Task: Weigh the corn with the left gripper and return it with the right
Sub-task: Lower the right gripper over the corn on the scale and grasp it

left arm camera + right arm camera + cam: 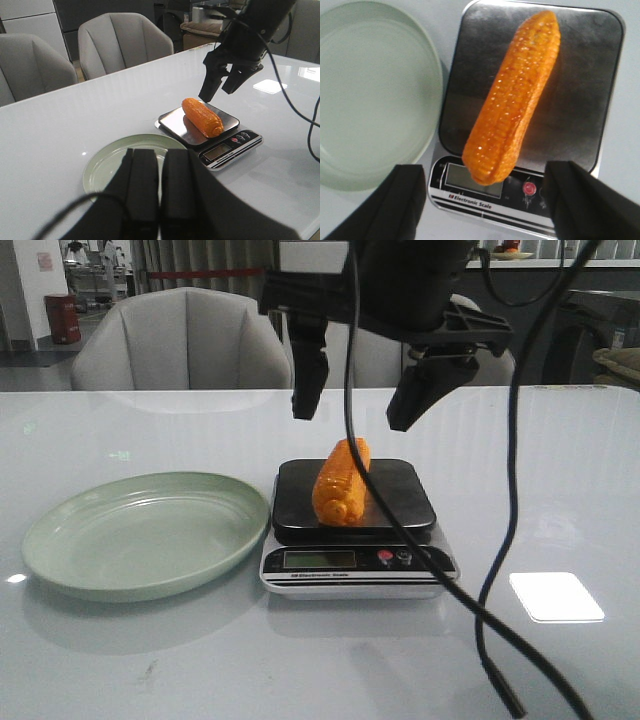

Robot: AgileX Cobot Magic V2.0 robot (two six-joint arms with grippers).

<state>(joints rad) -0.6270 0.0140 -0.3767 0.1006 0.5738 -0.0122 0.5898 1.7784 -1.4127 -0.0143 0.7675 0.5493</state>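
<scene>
The right black two-pronged tool (367,400) is hanging spread above the orange-yellow corn cob (341,483) (not touching it), which is lying on the black-topped scale (355,530), at 3 o'clock from the pale green plate (140,532). The left black tool (159,192), fingers pressed together, is held well back from the plate, high above the white tabletop (560,500).

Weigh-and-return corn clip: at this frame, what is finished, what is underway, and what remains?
Done: the corn lies on the scale, and the left gripper is shut, empty and pulled back from it. Underway: the right gripper hangs open above the cob, not touching it. Left: grasping the corn and returning it, presumably to the green plate, which holds nothing.
</scene>
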